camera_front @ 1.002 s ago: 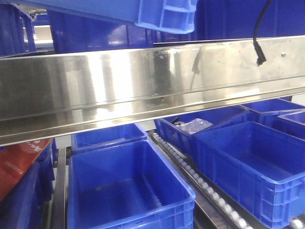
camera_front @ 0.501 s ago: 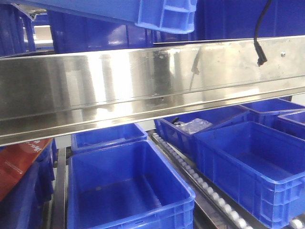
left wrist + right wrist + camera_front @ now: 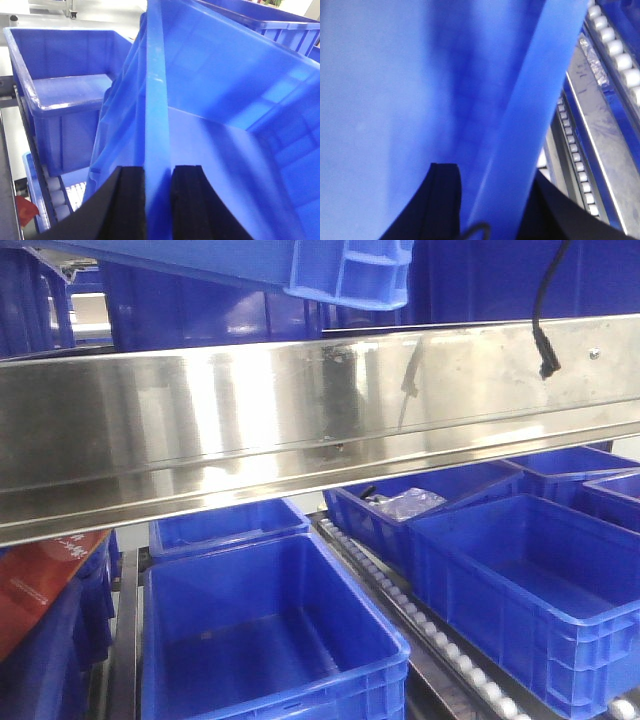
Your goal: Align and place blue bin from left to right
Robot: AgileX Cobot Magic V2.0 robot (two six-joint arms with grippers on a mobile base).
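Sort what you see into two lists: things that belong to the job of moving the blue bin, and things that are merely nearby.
Part of the job:
blue bin, rim clamped on both sides
left hand
right hand

Merely nearby:
other blue crates
steel shelf beam
roller track
clear plastic bag
black cable

Black pincer fingers, seen only from the two wrist cameras.

On the left pincer point(image 3: 158, 200), two matte black fingers point(image 3: 126, 205) with fine ribbing along their inner edges are shown, widening toward the base. On the right pincer point(image 3: 492, 200), two smooth black fingers point(image 3: 437, 200) are seen, blurred, with a thin dark wire loop at the lower edge between them.
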